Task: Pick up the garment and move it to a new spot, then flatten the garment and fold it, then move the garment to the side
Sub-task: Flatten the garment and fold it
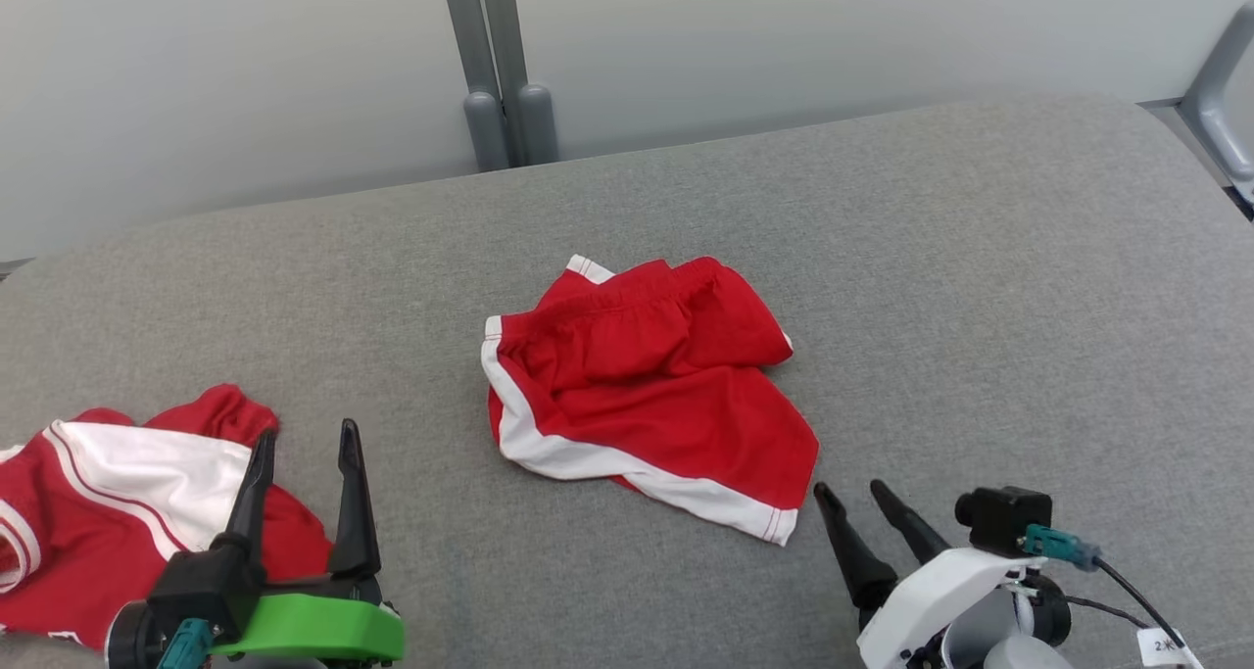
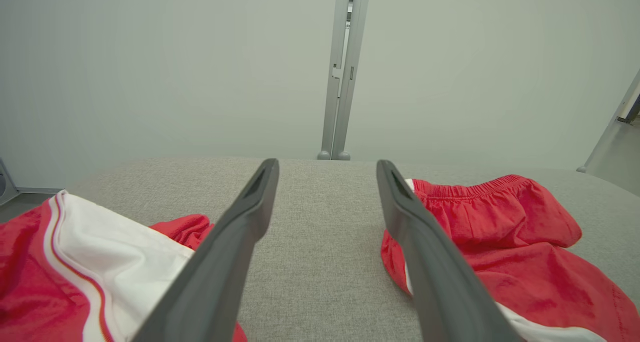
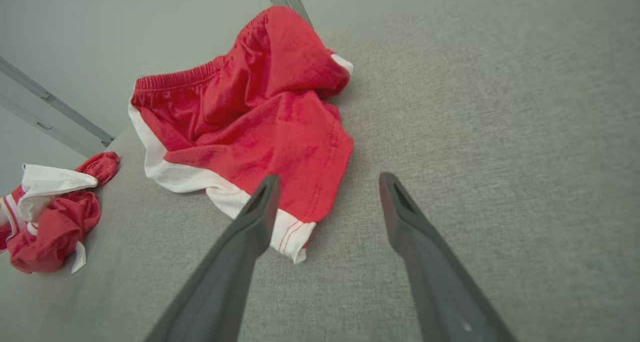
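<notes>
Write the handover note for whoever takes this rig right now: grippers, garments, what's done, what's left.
Left gripper: open, empty, by the crumpled red-and-white garment at the left of the grey fabric surface.
Right gripper: open, empty, just short of the near hem corner of the red shorts with white trim.
Shorts: crumpled mid-surface, one side folded over itself.
Done: no flattening or fold visible on either garment.
Left: pick up, relocate, flatten, fold, set aside.
</notes>
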